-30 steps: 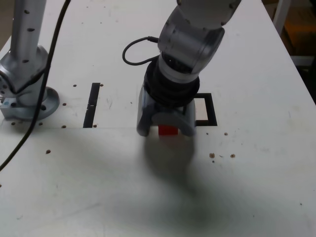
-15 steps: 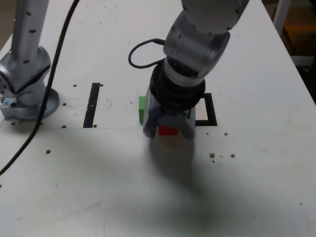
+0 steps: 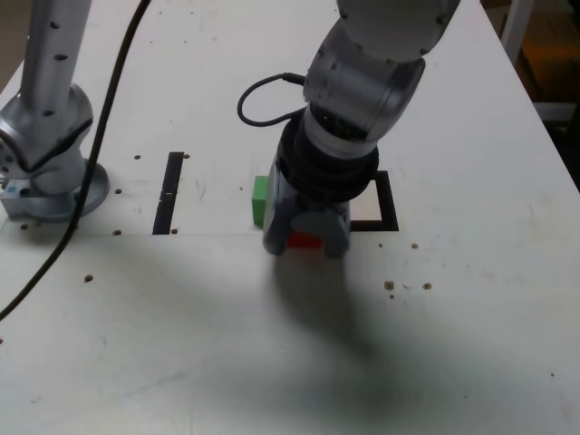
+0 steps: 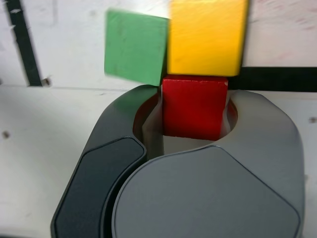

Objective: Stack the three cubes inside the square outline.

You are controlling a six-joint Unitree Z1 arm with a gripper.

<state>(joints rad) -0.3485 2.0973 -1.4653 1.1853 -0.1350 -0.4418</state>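
Observation:
My gripper [image 3: 305, 238] points down at the table and is shut on the red cube [image 3: 304, 240], whose faces sit pressed between the two jaws [image 4: 193, 106]. The green cube [image 3: 260, 198] rests on the table just to the exterior view's left of the gripper. In the wrist view the yellow cube [image 4: 207, 35] lies right beyond the red one, with the green cube [image 4: 135, 45] touching its side. The arm hides the yellow cube in the exterior view. The square outline [image 3: 388, 207] shows partly behind the gripper, on the exterior view's right; its black border [image 4: 270, 78] runs beside the yellow cube.
A thin black strip [image 3: 169, 191] lies on the white table at the exterior view's left. The arm's metal base [image 3: 50, 172] with a black cable [image 3: 109, 77] stands at the far left. Small brown specks [image 3: 390, 285] dot the tabletop.
The jaws have closed from wide apart onto the red cube. The arm shifted slightly to the exterior view's right, uncovering the green cube.

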